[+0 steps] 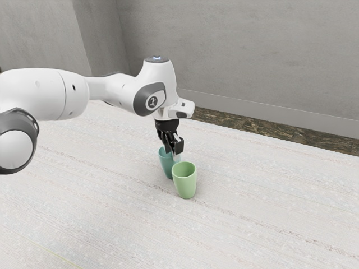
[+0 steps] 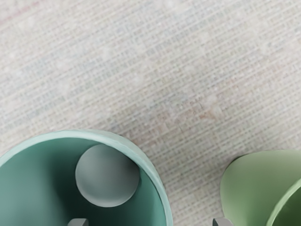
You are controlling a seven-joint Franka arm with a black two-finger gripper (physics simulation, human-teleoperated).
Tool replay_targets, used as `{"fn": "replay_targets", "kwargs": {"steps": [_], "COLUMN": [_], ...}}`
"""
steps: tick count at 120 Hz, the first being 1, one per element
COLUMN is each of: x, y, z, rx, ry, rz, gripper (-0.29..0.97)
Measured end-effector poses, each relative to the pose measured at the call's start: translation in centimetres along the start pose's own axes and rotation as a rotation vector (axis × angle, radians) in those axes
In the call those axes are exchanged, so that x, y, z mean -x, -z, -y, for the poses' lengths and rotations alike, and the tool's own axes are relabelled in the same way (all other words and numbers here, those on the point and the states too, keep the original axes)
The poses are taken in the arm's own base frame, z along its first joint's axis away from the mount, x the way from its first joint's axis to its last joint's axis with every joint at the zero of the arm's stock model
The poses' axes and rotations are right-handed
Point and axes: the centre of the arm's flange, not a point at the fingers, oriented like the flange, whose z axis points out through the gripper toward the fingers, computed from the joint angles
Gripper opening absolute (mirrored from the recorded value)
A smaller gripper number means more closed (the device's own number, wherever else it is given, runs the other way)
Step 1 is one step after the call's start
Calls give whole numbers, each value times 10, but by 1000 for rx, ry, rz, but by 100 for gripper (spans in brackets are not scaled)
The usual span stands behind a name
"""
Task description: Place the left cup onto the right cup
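While arm [image 1: 106,89] points wrist straight down, gripper [image 1: 173,147] wide apart, straddling teal cup [image 1: 165,163] wall; green cup [image 1: 184,179] just beside.

The white seven-joint arm [image 1: 106,89] is stretched from the exterior view's left toward its right, with the wrist [image 1: 151,101] bent downward. The black two-finger gripper [image 1: 173,149] is pointed straight down, and its fingers [image 1: 179,146] are held apart.
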Motion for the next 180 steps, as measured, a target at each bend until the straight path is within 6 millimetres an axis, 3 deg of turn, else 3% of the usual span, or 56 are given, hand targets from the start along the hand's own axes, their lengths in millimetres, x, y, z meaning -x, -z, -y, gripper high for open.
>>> {"fn": "replay_targets", "kwargs": {"steps": [97,180], "x": [1,0], "y": [-22,-22], "z": [8,9], "rx": [3,-4], "ry": [7,9], "rz": [11,-5], "gripper": [29,27]}}
